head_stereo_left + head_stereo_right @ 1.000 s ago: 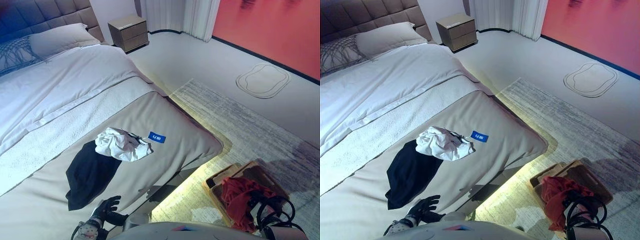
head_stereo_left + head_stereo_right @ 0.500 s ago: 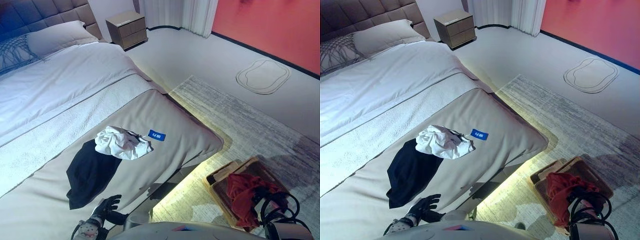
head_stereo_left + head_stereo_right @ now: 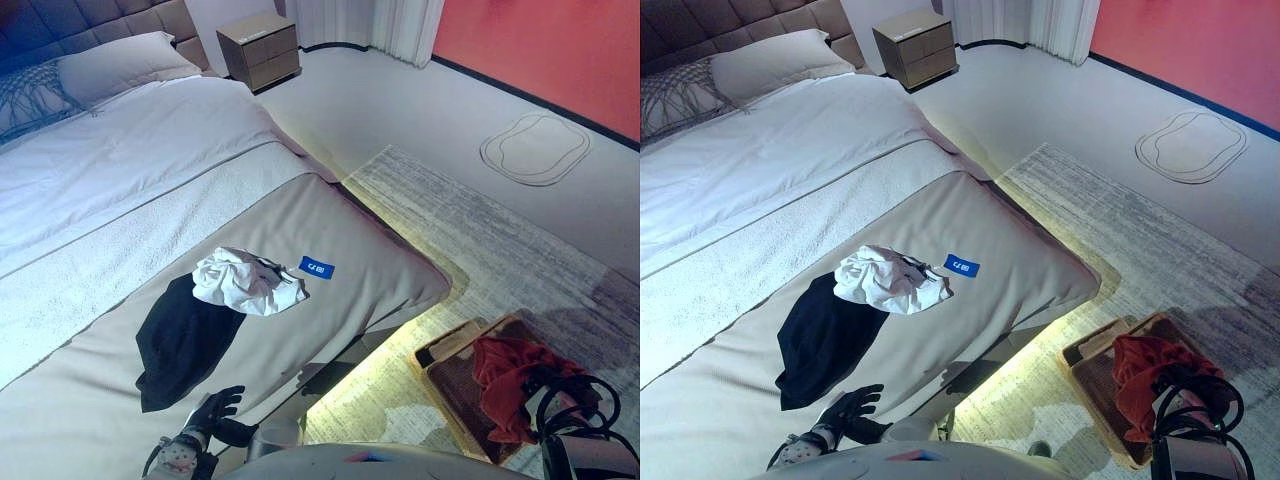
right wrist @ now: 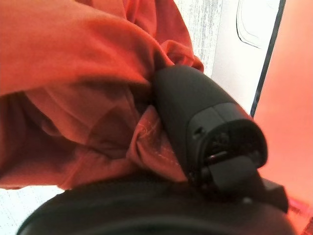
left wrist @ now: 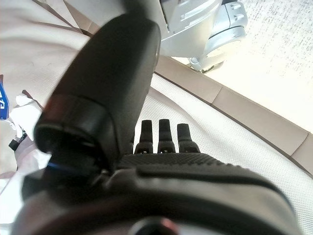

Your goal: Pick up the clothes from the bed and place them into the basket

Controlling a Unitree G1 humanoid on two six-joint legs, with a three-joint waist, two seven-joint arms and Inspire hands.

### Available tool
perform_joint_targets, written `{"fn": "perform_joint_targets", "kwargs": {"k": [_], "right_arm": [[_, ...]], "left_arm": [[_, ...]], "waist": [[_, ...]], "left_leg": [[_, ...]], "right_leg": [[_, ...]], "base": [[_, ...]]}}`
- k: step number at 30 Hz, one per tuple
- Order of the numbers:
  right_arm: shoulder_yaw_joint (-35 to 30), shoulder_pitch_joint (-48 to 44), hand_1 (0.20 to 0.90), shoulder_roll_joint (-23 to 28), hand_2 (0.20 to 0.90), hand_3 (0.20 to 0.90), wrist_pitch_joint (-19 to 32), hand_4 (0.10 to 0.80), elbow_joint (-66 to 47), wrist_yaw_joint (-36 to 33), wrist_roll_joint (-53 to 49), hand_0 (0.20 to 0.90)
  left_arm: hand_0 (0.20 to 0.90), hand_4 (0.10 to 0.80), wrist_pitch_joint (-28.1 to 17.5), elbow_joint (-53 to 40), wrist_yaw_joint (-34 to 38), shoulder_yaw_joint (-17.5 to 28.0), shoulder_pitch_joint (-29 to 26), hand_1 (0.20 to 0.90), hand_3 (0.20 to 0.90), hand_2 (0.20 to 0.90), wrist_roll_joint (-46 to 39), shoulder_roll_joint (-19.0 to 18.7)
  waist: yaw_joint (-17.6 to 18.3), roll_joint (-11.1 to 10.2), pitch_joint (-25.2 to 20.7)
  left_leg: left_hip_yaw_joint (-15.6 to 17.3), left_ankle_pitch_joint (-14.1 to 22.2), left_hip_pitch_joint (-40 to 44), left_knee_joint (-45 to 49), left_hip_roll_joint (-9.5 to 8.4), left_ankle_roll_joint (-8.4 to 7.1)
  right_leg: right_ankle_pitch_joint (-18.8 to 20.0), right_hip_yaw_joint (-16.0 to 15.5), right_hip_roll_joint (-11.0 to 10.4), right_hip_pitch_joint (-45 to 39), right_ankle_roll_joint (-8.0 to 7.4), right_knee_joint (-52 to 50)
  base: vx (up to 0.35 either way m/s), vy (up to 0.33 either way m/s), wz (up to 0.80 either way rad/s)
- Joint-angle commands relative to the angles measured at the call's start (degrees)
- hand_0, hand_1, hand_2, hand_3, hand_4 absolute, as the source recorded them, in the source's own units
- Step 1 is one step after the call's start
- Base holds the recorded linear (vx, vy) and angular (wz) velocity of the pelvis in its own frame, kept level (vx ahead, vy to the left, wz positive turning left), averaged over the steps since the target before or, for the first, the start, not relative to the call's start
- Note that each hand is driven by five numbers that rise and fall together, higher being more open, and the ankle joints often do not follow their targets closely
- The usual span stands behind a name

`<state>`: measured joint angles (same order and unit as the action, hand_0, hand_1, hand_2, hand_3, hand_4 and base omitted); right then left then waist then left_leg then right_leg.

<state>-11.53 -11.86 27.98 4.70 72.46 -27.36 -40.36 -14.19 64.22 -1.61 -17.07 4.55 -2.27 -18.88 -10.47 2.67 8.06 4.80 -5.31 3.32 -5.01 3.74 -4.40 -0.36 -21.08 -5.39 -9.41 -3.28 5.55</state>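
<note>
A crumpled white garment [image 3: 245,282] lies on the tan bed cover [image 3: 370,270], partly over a flat black garment [image 3: 180,340]. A small blue tag [image 3: 316,266] lies beside the white one. My left hand [image 3: 215,410] rests open at the bed's near edge, short of the black garment; its straight fingers [image 5: 166,134] show in the left wrist view. My right hand [image 4: 195,122] is shut on a red garment [image 3: 515,375], thumb pressed into the cloth. The red garment hangs over the wooden basket [image 3: 452,338] on the rug.
A nightstand [image 3: 262,48] stands by the headboard, with pillows [image 3: 120,65] at the bed's head. A grey rug [image 3: 480,230] covers the floor beside the bed. An oval mat [image 3: 535,148] lies near the red wall.
My right hand has carried the red garment a little to the right and farther over the basket. The view has shifted slightly. The left hand and the clothes on the bed have not moved.
</note>
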Motion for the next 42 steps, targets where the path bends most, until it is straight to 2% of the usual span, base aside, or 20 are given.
{"fn": "perform_joint_targets", "kwargs": {"k": [1,2,3,4,5,17,22,33,36,42], "right_arm": [[-0.4,-4.2,0.300,7.2,0.300,0.200,3.0,0.100,-0.9,-2.9,1.6,0.300],[-0.4,-4.4,0.300,7.5,0.300,0.200,2.7,0.100,-1.2,-3.0,1.6,0.300],[-0.5,-4.5,0.368,7.7,0.368,0.280,2.6,0.180,-1.4,-3.1,1.7,0.368],[-0.6,-4.8,0.825,8.2,0.825,0.812,2.5,0.712,-1.6,-3.7,1.9,0.825],[-0.5,-5.3,0.900,8.5,0.900,0.900,2.3,0.800,-1.6,-4.0,2.2,0.900],[0.2,-8.7,0.900,11.2,0.900,0.900,1.6,0.800,-3.8,-5.4,3.2,0.900],[1.1,-9.2,0.900,10.2,0.900,0.900,0.6,0.800,-4.0,-4.8,3.5,0.900],[5.3,-5.6,0.900,3.3,0.900,0.900,1.5,0.800,-2.9,2.8,7.8,0.900],[9.9,-5.4,0.900,0.4,0.900,0.900,1.5,0.800,-3.7,4.5,10.3,0.900],[16.1,-6.8,0.900,-2.0,0.900,0.900,2.0,0.800,-3.2,6.6,13.7,0.900]], "left_arm": [[0.900,0.800,-2.5,0.5,0.8,-3.5,-3.1,0.900,0.900,0.900,-0.2,-1.1],[0.900,0.800,-2.5,0.4,0.9,-3.4,-3.1,0.900,0.900,0.900,-0.4,-1.1],[0.900,0.800,-2.5,0.4,0.7,-3.4,-3.2,0.900,0.900,0.900,-0.5,-1.2],[0.900,0.800,-2.3,0.2,0.6,-3.4,-3.2,0.900,0.900,0.900,-0.6,-1.3],[0.900,0.800,-2.2,0.0,0.7,-3.4,-3.2,0.900,0.900,0.900,-0.6,-1.2],[0.900,0.800,-2.3,-0.7,1.2,-3.9,-3.4,0.900,0.900,0.900,-2.8,-1.1],[0.900,0.800,-2.5,-0.9,1.3,-3.7,-3.5,0.900,0.900,0.900,-3.1,-0.8],[0.900,0.800,-2.3,-0.6,1.4,-1.8,-3.0,0.900,0.900,0.900,-3.8,0.3],[0.900,0.800,-3.1,0.1,1.4,-0.9,-2.8,0.900,0.900,0.900,-4.1,0.6],[0.900,0.800,-2.9,1.4,0.9,0.5,-2.9,0.900,0.900,0.900,-4.6,0.9]], "waist": [[-0.6,-0.2,-0.8],[-0.5,-0.1,-0.7],[-0.5,-0.1,-0.6],[-0.4,0.0,-0.5],[-0.4,0.0,-0.4],[0.3,0.7,0.5],[0.3,0.9,0.8],[-1.3,0.2,-0.2],[-3.0,-0.2,-0.4],[-6.9,-0.3,-0.1]], "left_leg": [[-1.5,2.5,-0.9,0.3,-0.76,-0.26],[-1.4,2.6,-1.0,0.3,-0.72,-0.33],[-1.4,2.6,-1.0,0.3,-0.71,-0.34],[-1.4,2.6,-1.0,0.2,-0.71,-0.36],[-1.4,2.6,-1.0,0.3,-0.70,-0.39],[-0.9,2.4,-1.7,0.2,-0.67,-0.82],[-0.8,2.3,-2.0,0.1,-0.68,-0.94],[-0.8,1.8,-2.0,0.2,-0.08,-1.31],[-1.7,1.4,-2.0,0.4,0.46,-1.83],[-5.3,-0.5,-4.2,1.3,1.45,-3.06]], "right_leg": [[1.4,-1.3,-1.6,1.8,-2.08,-2.4],[1.3,-1.3,-1.6,1.9,-2.05,-2.5],[1.3,-1.3,-1.6,2.0,-2.01,-2.5],[1.3,-1.2,-1.6,2.1,-1.98,-2.6],[1.3,-1.2,-1.6,2.1,-1.96,-2.6],[1.0,-1.3,-1.9,3.1,-1.84,-2.9],[1.0,-1.4,-2.1,3.4,-1.78,-2.9],[-0.2,-3.3,-1.5,2.2,-1.04,-3.1],[-1.5,-4.4,-0.8,1.0,-0.33,-3.5],[-2.9,-6.9,0.1,-0.2,1.24,-4.5]], "base": [[0.000,0.000,0.00],[0.000,0.000,0.00],[0.000,0.000,0.00],[0.000,0.000,0.00],[0.000,0.000,0.00],[-0.012,0.004,0.00],[-0.024,0.008,0.01],[-0.035,0.001,0.04],[-0.059,-0.011,0.18],[-0.055,-0.022,0.27]]}}
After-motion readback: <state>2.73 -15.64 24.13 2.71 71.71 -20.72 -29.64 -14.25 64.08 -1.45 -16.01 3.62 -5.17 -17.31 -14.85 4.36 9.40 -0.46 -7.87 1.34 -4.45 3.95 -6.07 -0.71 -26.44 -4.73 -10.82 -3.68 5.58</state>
